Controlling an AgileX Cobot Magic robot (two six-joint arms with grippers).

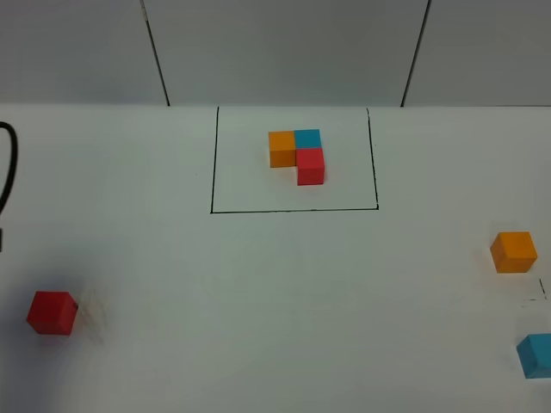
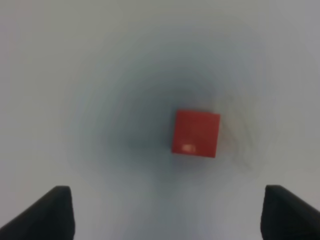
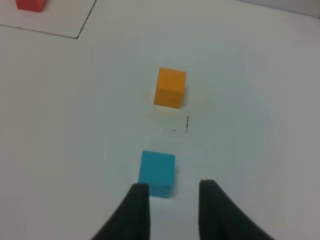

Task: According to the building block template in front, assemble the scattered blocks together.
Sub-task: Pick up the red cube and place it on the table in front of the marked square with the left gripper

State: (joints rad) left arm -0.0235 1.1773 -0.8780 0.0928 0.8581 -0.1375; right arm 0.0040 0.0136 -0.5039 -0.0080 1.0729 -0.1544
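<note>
At the far middle of the white matte tabletop (image 1: 129, 258) I see the building block template (image 1: 297, 155): an L of three small cubes, orange and blue side by side and red joined to the blue on the near side. It stands inside a thin black rectangle outline (image 1: 293, 210). The scattered blocks lie well apart from it and outside that line. The small matte red cube (image 1: 52, 311) sits alone near the left front of the table. The small matte orange cube (image 1: 514, 252) is far over on the right, and the small matte blue cube (image 1: 538, 354) is nearer the front edge, partly cut off by the overhead picture. A dark curved cable (image 1: 9, 168) shows at the left border. Through the left wrist camera, the left gripper (image 2: 165, 215) has its two dark fingertips (image 2: 50, 212) spread wide. The red cube (image 2: 196, 133) is ahead of them on the table, somewhat blurred and touching neither tip. Through the right wrist camera, the right gripper (image 3: 172, 210) has its black fingers (image 3: 135, 215) only narrowly parted and holding nothing. The blue cube (image 3: 157, 172) is just beyond the tips, nearer one finger than the other. I cannot tell whether that finger touches it. The orange cube (image 3: 170, 88) stands further on, with small black pen marks (image 3: 187, 123) between the two cubes.
</note>
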